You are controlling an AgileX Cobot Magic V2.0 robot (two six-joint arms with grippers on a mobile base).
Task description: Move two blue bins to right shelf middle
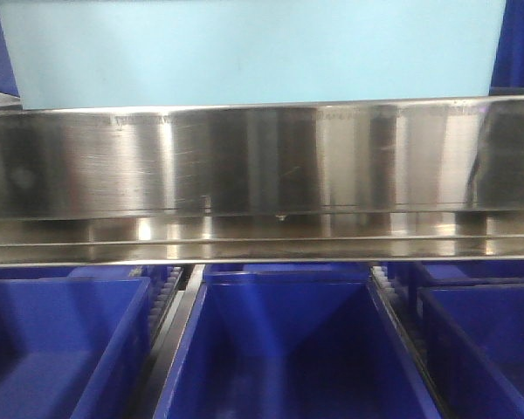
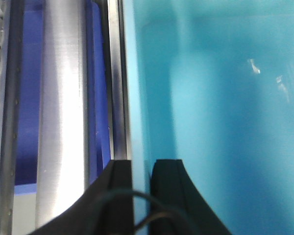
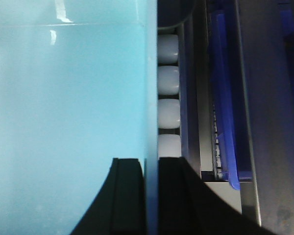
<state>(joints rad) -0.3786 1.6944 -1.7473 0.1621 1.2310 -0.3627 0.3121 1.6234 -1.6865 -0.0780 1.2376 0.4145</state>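
Observation:
A light blue bin (image 1: 244, 44) fills the top of the front view, just above and behind a steel shelf rail (image 1: 262, 166). In the left wrist view my left gripper (image 2: 141, 169) is shut on the bin's thin left wall (image 2: 137, 98), one black finger (image 2: 121, 196) outside it and one inside. The bin's teal inside (image 2: 220, 122) spreads to the right. In the right wrist view my right gripper (image 3: 151, 166) is shut on the bin's right wall (image 3: 151, 88), with the pale interior (image 3: 63, 122) to the left. Neither gripper shows in the front view.
Three dark blue bins stand on the level under the rail, at left (image 1: 61, 349), centre (image 1: 288, 349) and right (image 1: 480, 349). White rollers (image 3: 168, 83) run just outside the held wall. A dark blue bin edge (image 3: 224, 122) and a steel rail (image 2: 63, 122) lie close alongside.

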